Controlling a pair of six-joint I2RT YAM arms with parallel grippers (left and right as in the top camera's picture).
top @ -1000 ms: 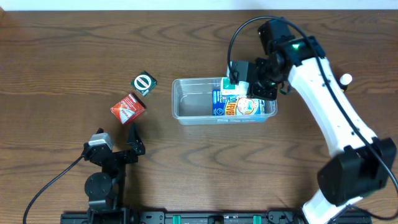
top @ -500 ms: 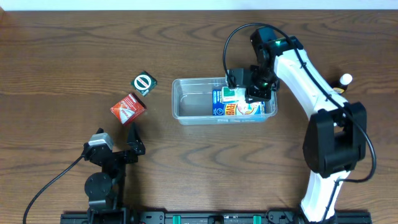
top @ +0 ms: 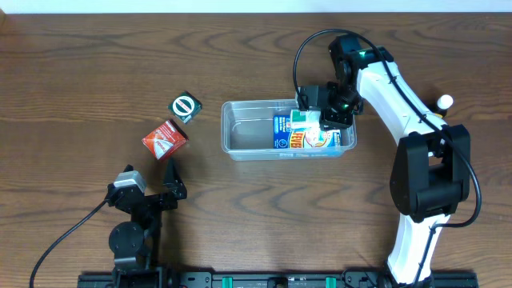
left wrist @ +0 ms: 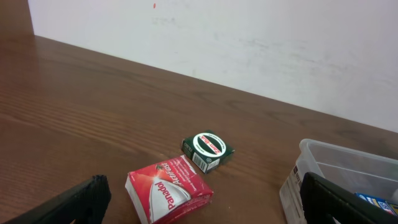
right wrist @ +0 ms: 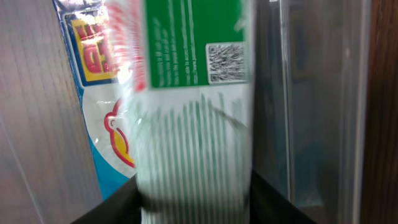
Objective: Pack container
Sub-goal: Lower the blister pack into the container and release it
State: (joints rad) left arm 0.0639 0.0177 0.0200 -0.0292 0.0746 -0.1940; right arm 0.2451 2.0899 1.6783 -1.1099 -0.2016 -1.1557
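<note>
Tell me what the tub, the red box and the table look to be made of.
The container looks like clear, glossy plastic: the packed boxes show through its walls.
The red Panadol box looks like printed cardboard, slightly glossy, with crisp folded edges.
The table shows brown wood grain with a low sheen; solid wood, veneer or laminate cannot be told.

Right wrist view: the green-and-white box (right wrist: 193,124) was blurred and ran past the top edge. Left wrist view: the container (left wrist: 348,158) was cut off at the right. Overhead: a small white object (top: 445,102) toward the right edge of the counter (top: 488,56) was too small to identify.
</note>
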